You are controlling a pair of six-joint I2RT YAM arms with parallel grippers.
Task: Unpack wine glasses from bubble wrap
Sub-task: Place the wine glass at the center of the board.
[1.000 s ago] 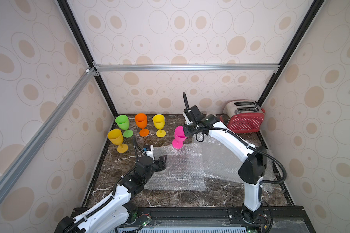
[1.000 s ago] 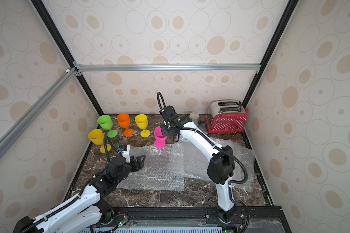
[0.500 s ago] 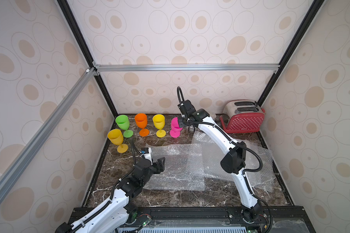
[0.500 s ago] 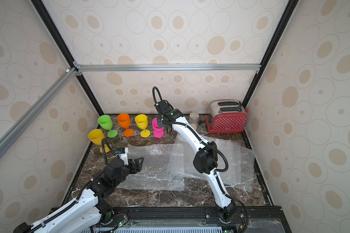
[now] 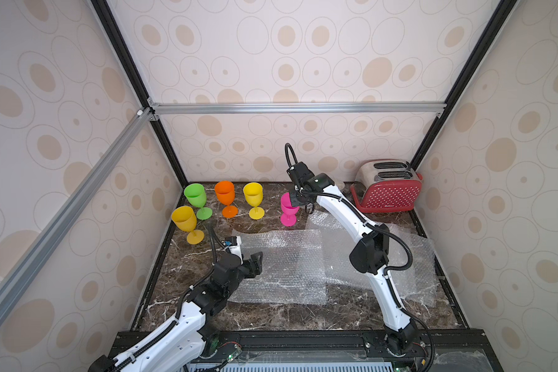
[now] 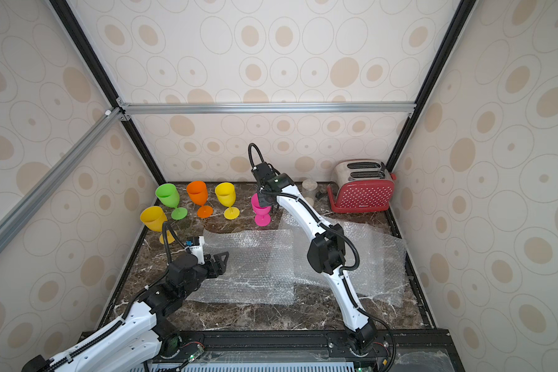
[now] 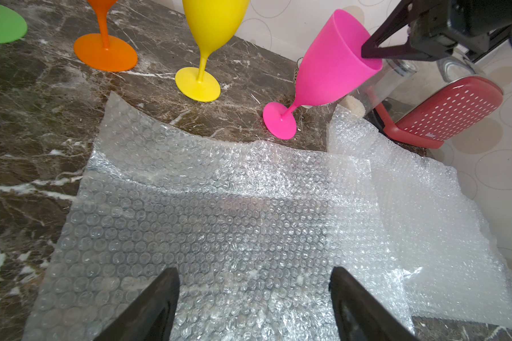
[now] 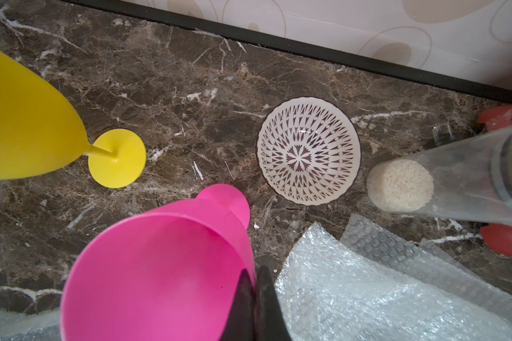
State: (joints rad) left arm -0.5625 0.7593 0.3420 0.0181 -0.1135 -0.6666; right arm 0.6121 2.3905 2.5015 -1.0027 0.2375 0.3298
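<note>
Pink goblet (image 8: 160,265), smooth-rimmed, pinched by right gripper (image 8: 255,277); left gripper (image 7: 253,271) spread wide.

Illumination is bright, even and diffuse in all views. Shadows on the tabletop (image 5: 181,267) are faint. The bubble wrap (image 7: 219,221) returns white glare. Wrist views stretch shapes toward the frame edges. In the right wrist view the fingers (image 8: 268,304) are out of focus.
</note>
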